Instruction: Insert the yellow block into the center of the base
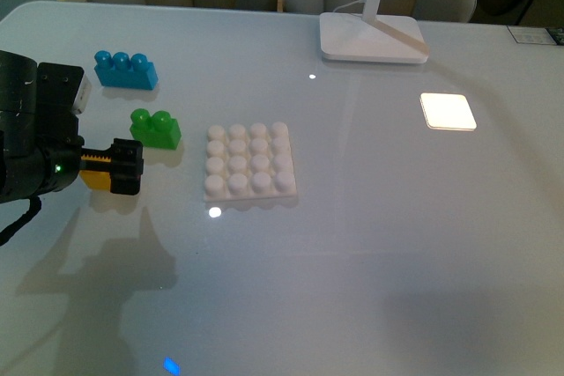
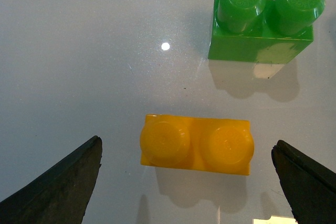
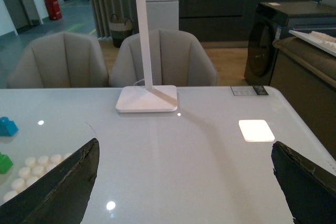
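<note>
The yellow block [image 2: 197, 144] lies studs-up on the white table, between the open jaws of my left gripper [image 2: 187, 149], and neither finger touches it. In the front view only a corner of the yellow block [image 1: 93, 179] shows under the left gripper [image 1: 124, 167], at the table's left side. The base [image 1: 248, 160], a white studded plate, lies to the right of the gripper with nothing on it; it also shows in the right wrist view [image 3: 30, 169]. My right gripper [image 3: 185, 153] is open and empty above bare table and is out of the front view.
A green two-stud brick [image 1: 156, 128] [image 2: 262, 22] lies just beyond the yellow block, between it and the base. A blue three-stud brick [image 1: 126, 70] lies further back. A white lamp foot [image 1: 372, 39] stands at the back right, with a bright light patch [image 1: 448, 111] near it.
</note>
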Controlling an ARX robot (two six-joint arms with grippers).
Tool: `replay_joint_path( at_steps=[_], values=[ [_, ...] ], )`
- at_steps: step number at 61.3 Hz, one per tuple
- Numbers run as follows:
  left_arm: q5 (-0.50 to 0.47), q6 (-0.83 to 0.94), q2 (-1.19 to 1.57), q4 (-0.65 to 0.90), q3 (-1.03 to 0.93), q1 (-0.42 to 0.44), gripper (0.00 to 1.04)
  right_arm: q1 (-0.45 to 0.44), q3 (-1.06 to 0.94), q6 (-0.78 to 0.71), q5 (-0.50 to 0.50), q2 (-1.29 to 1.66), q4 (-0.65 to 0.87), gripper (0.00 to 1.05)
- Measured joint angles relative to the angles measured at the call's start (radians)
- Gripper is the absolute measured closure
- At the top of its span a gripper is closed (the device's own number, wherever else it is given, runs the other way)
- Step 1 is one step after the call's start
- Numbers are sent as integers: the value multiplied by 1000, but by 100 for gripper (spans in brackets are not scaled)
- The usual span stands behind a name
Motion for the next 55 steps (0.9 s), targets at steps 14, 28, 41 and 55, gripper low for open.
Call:
replay_joint_path(
  at_steps=[14,28,41,55],
  values=[
    [13,7,18,0,6,6,7,0,0,0,0,0,0,9],
    [13,6,34,-2,23,4,7,0,0,0,0,0,0,9],
    [13,6,48,-14,47,4,7,0,0,0,0,0,0,9],
    [10,6,87,-27,80,4,7,0,0,0,0,0,0,9]
  ],
)
